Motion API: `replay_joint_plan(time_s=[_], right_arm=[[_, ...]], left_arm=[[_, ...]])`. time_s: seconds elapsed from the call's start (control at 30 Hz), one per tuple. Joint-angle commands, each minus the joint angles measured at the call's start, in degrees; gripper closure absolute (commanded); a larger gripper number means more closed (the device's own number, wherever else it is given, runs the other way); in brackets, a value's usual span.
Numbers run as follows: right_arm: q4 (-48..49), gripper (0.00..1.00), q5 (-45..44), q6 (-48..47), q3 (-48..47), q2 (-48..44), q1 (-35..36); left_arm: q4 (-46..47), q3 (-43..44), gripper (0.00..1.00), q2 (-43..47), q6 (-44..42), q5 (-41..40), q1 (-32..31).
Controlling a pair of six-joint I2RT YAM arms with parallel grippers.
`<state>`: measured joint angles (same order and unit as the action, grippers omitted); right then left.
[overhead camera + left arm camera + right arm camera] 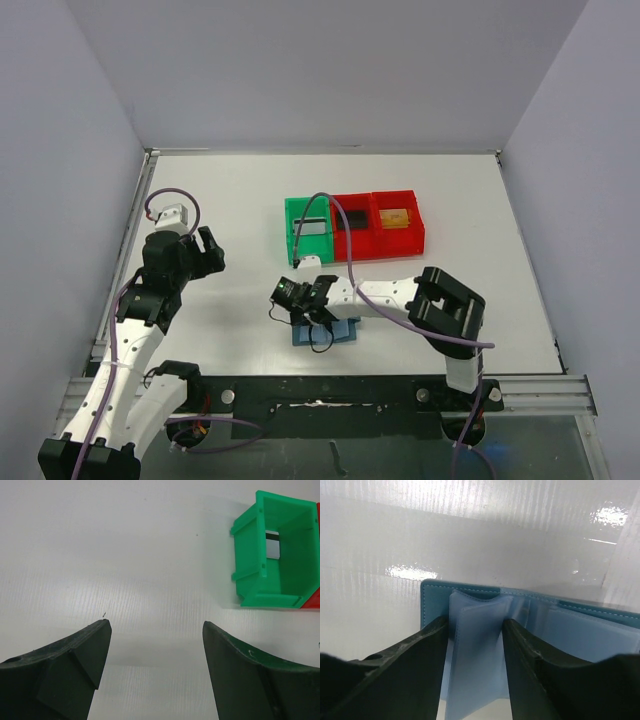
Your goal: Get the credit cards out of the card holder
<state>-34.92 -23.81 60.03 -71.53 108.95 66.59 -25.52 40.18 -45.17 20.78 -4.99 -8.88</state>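
The light-blue card holder (342, 331) lies open on the white table, partly under my right gripper (315, 312). In the right wrist view its clear plastic sleeves (475, 650) stand up bowed between my right gripper (475, 622), whose jaws press on both sides of them. No card shows inside those sleeves. A light grey card with a dark stripe (272, 545) lies in the green bin (308, 232). A dark card (350, 222) and a yellowish card (395, 217) lie in the red bin (415, 236). My left gripper (156, 625) hangs open over bare table, well left of the bins.
The green and red bins stand side by side behind the card holder, in the middle of the table. Grey walls close in the table at the left, back and right. A small white camera mount sits on my left arm.
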Motion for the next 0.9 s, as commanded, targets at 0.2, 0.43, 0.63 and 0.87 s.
replay_joint_plan(time_s=[0.2, 0.43, 0.63, 0.87], right_arm=[[15.20, 0.75, 11.62, -2.29, 10.85, -5.42, -2.32], [6.02, 0.50, 7.60, -3.95, 1.58, -6.70, -2.00], [-7.74, 0.25, -1.87, -3.82, -4.39, -10.07, -1.10], [-12.13, 0.23, -3.95, 3.05, 2.99, -14.53, -1.13]], left_arm=[[1.26, 0.26, 0.27, 0.53, 0.32, -0.63, 0.23], [1.17, 0.30, 0.27, 0.55, 0.37, -0.54, 0.25], [1.08, 0.41, 0.27, 0.56, 0.41, -0.15, 0.19], [1.42, 0.20, 0.27, 0.03, 0.23, 2.15, 0.18]])
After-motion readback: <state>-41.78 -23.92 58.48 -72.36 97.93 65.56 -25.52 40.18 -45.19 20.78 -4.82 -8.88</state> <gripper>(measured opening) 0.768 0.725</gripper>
